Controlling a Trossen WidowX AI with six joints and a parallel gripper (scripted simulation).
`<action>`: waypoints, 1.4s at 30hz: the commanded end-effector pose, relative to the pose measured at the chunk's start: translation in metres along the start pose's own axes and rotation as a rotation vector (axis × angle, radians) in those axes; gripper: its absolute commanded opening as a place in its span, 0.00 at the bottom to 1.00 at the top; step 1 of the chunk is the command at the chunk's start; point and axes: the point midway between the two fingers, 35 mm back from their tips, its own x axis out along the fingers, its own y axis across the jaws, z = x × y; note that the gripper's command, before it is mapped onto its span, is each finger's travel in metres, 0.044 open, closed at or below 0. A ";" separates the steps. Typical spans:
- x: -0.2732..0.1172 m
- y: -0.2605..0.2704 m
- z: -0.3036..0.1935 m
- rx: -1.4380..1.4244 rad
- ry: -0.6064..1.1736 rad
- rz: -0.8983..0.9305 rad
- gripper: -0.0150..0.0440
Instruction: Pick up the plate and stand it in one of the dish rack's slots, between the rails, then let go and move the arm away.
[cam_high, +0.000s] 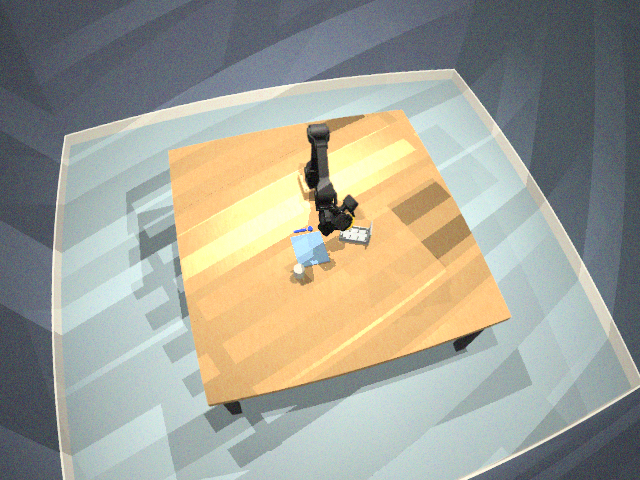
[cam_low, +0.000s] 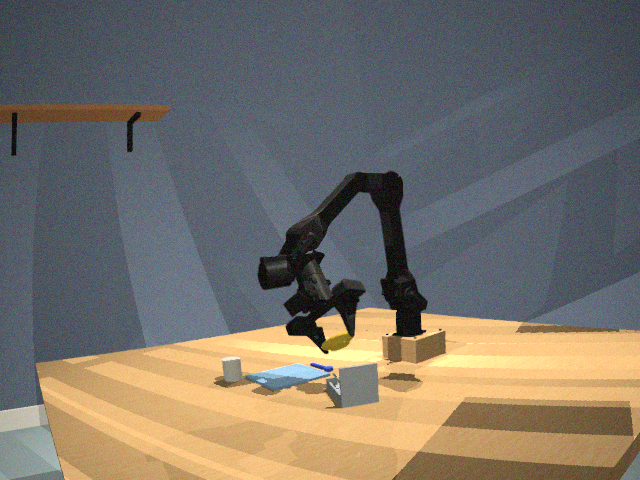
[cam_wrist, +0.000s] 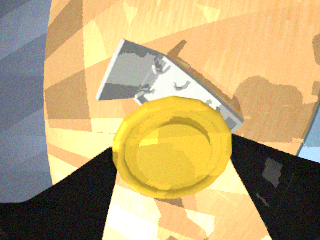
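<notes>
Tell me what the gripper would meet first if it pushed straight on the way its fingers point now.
Probably the dish rack: the gripper, shut on the yellow plate, points down toward it, with the plate leading. Depth is unclear, so it might land just short, on the table.
</notes>
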 end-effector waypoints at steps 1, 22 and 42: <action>0.009 -0.003 -0.003 -0.100 -0.053 0.076 0.25; 0.021 -0.012 -0.014 -0.581 -0.460 0.254 0.25; 0.013 -0.012 -0.029 -0.919 -0.850 0.193 0.25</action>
